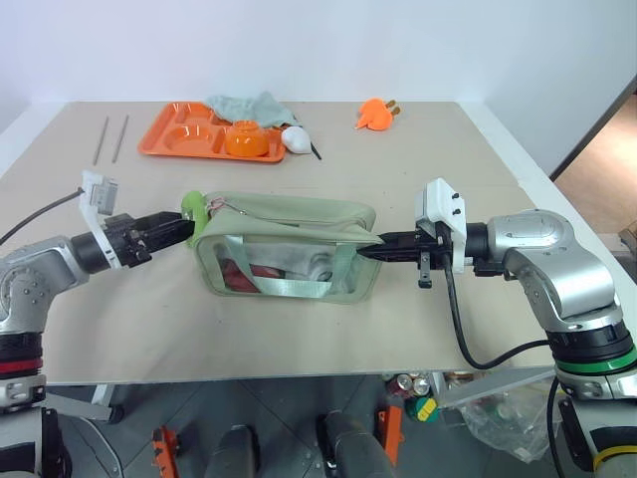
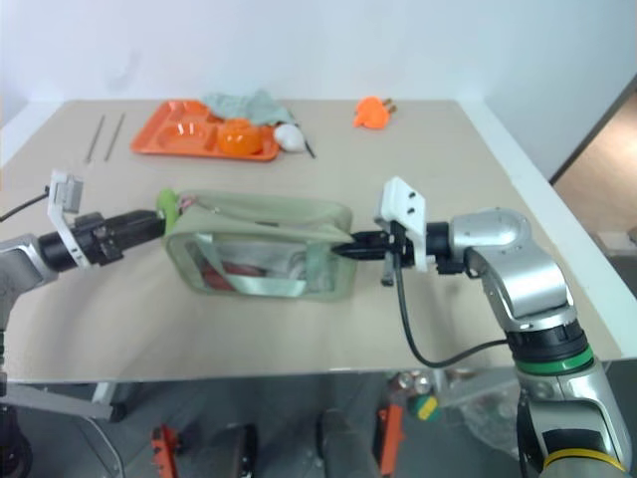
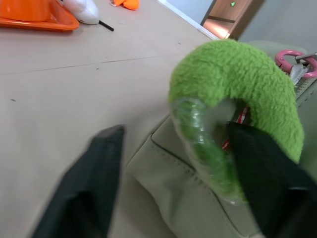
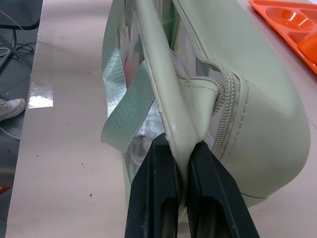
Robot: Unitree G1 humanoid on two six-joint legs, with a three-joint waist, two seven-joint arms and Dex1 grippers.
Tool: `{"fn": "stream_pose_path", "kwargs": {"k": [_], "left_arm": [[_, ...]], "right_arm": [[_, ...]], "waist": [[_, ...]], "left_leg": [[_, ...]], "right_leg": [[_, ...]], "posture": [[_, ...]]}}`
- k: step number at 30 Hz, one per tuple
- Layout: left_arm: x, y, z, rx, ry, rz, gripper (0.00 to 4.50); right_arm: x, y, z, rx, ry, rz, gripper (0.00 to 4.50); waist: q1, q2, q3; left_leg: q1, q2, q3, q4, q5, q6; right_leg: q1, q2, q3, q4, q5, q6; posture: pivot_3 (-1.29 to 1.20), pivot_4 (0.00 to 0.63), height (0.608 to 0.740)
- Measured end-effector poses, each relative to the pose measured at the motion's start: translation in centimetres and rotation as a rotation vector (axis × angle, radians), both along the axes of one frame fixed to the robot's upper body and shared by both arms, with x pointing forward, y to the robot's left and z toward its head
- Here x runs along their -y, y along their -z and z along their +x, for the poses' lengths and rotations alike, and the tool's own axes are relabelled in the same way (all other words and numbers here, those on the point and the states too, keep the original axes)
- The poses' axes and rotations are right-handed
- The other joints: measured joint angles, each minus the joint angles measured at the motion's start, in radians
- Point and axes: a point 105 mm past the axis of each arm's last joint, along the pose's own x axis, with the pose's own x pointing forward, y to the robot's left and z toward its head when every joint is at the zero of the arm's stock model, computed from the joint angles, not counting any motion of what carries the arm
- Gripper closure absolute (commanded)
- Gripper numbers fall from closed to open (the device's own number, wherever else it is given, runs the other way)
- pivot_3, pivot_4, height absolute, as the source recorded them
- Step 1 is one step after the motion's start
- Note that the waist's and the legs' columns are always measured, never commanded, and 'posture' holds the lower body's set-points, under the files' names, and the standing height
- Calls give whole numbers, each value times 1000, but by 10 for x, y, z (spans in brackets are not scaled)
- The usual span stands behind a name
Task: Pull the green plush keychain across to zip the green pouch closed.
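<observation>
The green pouch (image 1: 287, 249) sits mid-worktop, its right end pinched by the right hand (image 4: 181, 148). The left hand (image 3: 168, 163) is half-open around the green plush keychain (image 3: 237, 94) at the pouch's left end — soft, squashy (likely slippery) — so grip deep, near its loop.

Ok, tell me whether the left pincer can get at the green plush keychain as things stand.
Probably yes. The left pincer is already at the green plush keychain on the green pouch, one finger through the ring, nothing between. The right pincer pinches the pouch's far end.
</observation>
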Motion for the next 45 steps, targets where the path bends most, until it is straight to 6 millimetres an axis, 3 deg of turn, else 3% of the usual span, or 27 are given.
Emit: {"fn": "stream_pose_path", "kwargs": {"k": [6,13,18,21,25,28,35,45], "left_arm": [[5,-3,-1,16,15,4,4489],[2,-10,-1,35,-3,32,4489],[4,-62,-6,200,21,64,4489],[18,-83,-12,282,86,89,4489],[53,-104,-23,378,232,150,4489],[80,-102,-29,421,344,224,4489],[100,-80,-21,414,399,331,4489],[98,-77,-18,372,401,301,992]], "right_arm": [[0,0,0,2,-2,-2,4500],[-1,1,1,12,-5,-9,4500],[-1,1,2,12,-2,-5,4500],[-2,1,3,16,-1,-6,4500],[-3,1,3,18,-3,-4,4500],[-4,1,4,20,-4,-3,4500],[-5,0,5,27,9,2,4500],[-4,1,5,28,14,4,4500]], "waist": [[0,0,0],[0,0,0],[0,-1,0],[0,-1,0],[-1,-1,0],[-2,-1,0],[-3,-1,0],[-3,-1,0]], "left_leg": [[0,0,0,0,0,0],[0,0,0,0,0,0],[0,0,0,0,0,0],[0,0,0,0,0,0],[0,0,0,0,0,0],[1,0,0,0,0,0],[1,0,-1,0,0,0],[1,0,-1,0,0,0]], "right_leg": [[0,0,0,0,0,0],[0,0,0,0,0,0],[0,0,0,0,-1,-1],[0,0,0,0,0,-1],[0,0,0,0,0,0],[0,1,0,0,1,1],[0,1,0,1,1,0],[0,1,0,1,1,1]], "posture": [[0,150,740],[0,150,740],[0,150,740],[0,150,740],[0,150,740],[0,150,740],[0,150,740],[0,150,740]]}}
